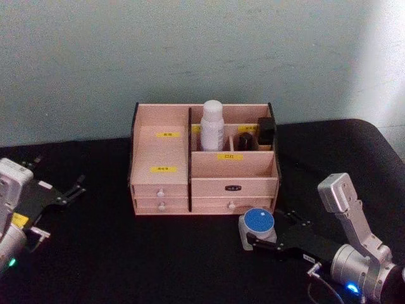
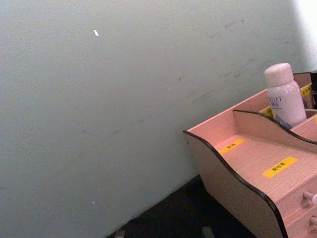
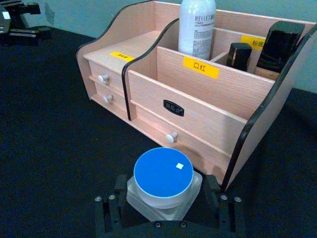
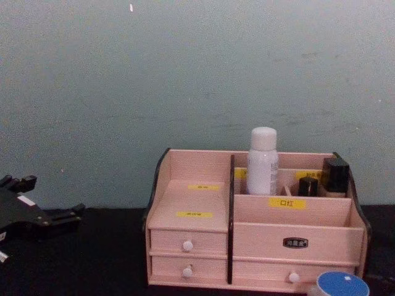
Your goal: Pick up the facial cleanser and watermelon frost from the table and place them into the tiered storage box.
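right gripper [image 1: 272, 233] brackets blue-lidded jar [image 3: 163, 173] on bench [image 1: 126, 253], grip cannot tell | jar just near of tiered storage box [image 1: 164, 152], right end | white bottle [image 1: 212, 123] already inside | left gripper [image 1: 79, 187] released, far left | risk: jar slips, or clips the box front on lifting

Your left gripper [image 1: 78, 187] is matt black, with a white label and a yellow tag on its housing; the left wrist block [image 1: 11, 180] behind it is a pale grey box with rounded corners; a green light [image 1: 9, 261] glows on your left arm. Your right gripper [image 1: 267, 229] is black too, its frame dotted with small round screws; the right arm [image 1: 364, 256] is silver-grey and rounded, topped by a pale grey boxy block [image 1: 338, 190]; a blue light [image 1: 352, 289] glows on it, and a thin grey cable [image 1: 316, 278] loops beside it.
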